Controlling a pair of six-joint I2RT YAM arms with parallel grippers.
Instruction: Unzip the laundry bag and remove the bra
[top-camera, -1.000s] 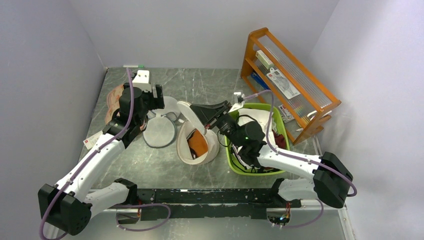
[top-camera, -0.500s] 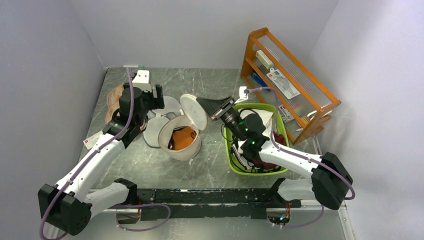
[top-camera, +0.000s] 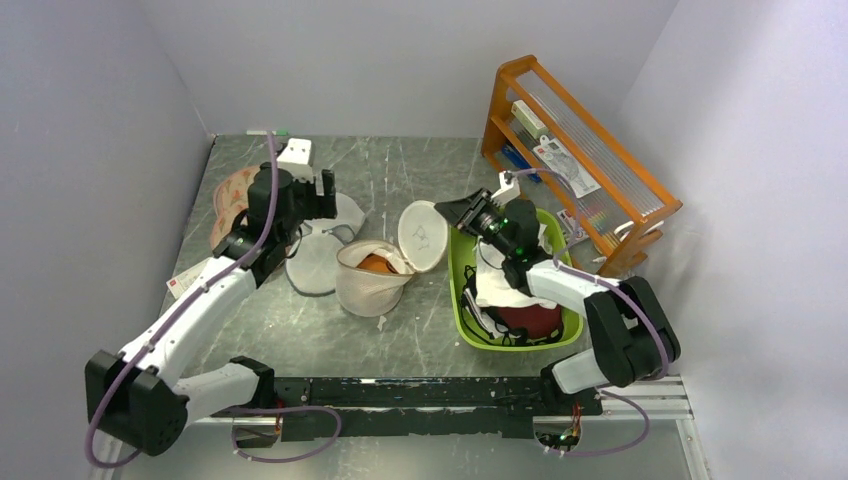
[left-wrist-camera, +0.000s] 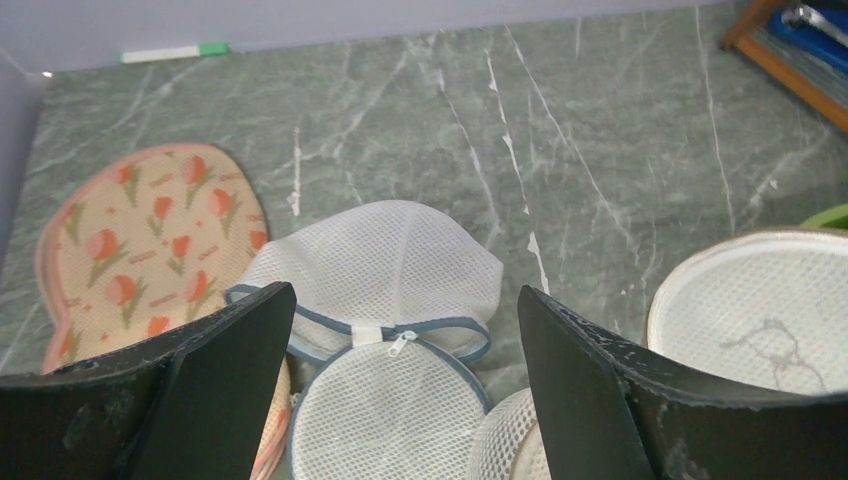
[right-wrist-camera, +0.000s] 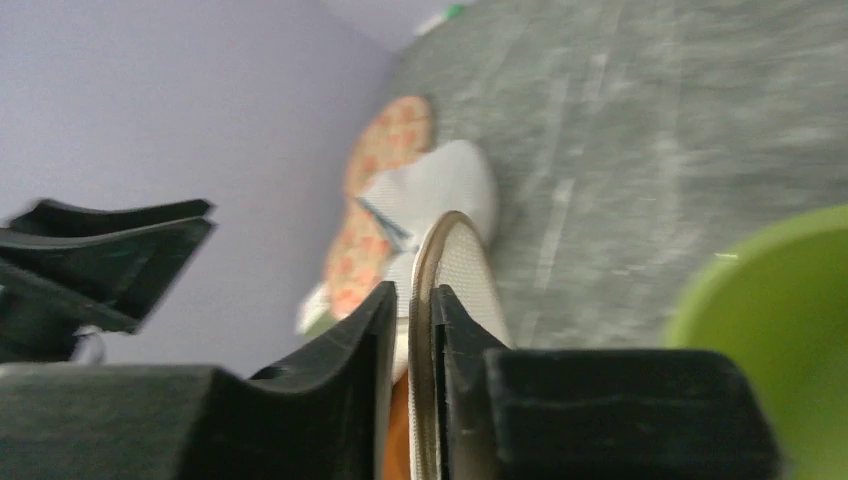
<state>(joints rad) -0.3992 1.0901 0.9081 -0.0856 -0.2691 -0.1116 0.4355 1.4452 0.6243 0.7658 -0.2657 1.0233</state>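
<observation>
Labels in the wooden rack (top-camera: 580, 150) are too small to read. The right wrist view shows the right gripper (right-wrist-camera: 412, 300) pinching the rim of the laundry bag (top-camera: 368, 288). Overhead, the bra (top-camera: 373, 264) lies inside it, mid-table, and the left gripper (left-wrist-camera: 400, 300) is spread open.

1. Top external: fixed high above and behind the arm bases, angled down over the whole table (top-camera: 420, 160), far enough to hold both arms and the orange rack (top-camera: 575, 140).
2. Left wrist: low and close, facing the back wall between the spread fingers of the left gripper (left-wrist-camera: 404, 295); shares the pink bag (left-wrist-camera: 140, 240), white mesh bag (left-wrist-camera: 385, 265) and laundry bag (left-wrist-camera: 760, 300) lid with the top view.
3. Right wrist: rolled sideways, blurred, tight against the laundry bag's rim at the right gripper (right-wrist-camera: 415, 300), looking leftward; same pink bag and white mesh bag beyond.
</observation>
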